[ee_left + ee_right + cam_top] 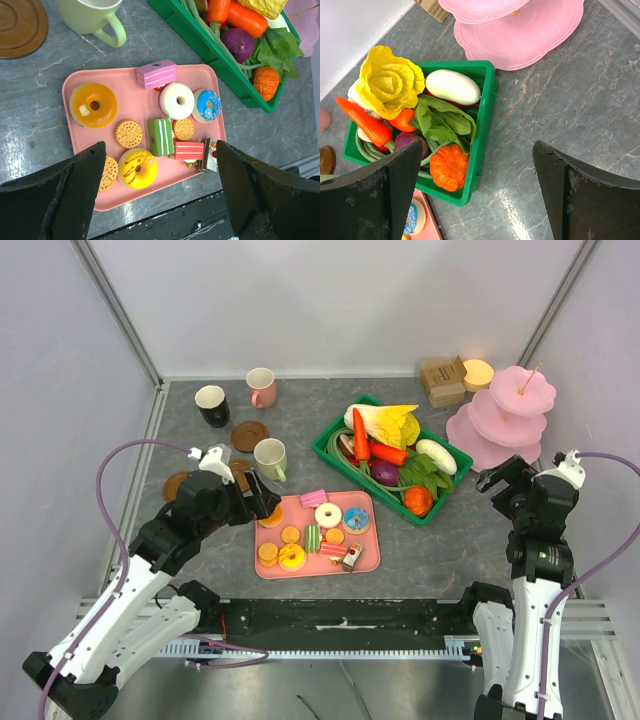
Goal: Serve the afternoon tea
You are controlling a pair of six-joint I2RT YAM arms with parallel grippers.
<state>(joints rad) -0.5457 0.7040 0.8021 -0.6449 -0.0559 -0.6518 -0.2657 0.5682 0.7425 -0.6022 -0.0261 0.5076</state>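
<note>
A pink tray (367, 502) holds the sweets. The left wrist view shows the tray (87, 80) with an orange doughnut (93, 104), white doughnut (176, 100), blue doughnut (206, 105), yellow doughnut (137, 168), pink cake slice (156, 74), green striped slice (160, 136), red slice (189, 150) and biscuits (128, 133). My left gripper (262, 496) hangs open and empty above the tray's left end (160, 150). My right gripper (505, 478) is open and empty above bare table right of the crate (477, 147). A pink tiered stand (510, 410) stands at the far right.
A green crate (338, 437) of toy vegetables sits behind the tray, also in the right wrist view (487, 100). A black cup (211, 405), pink cup (261, 387), green cup (270, 458) and brown coasters (250, 435) stand at the back left. A cardboard box (441, 380) is by the stand.
</note>
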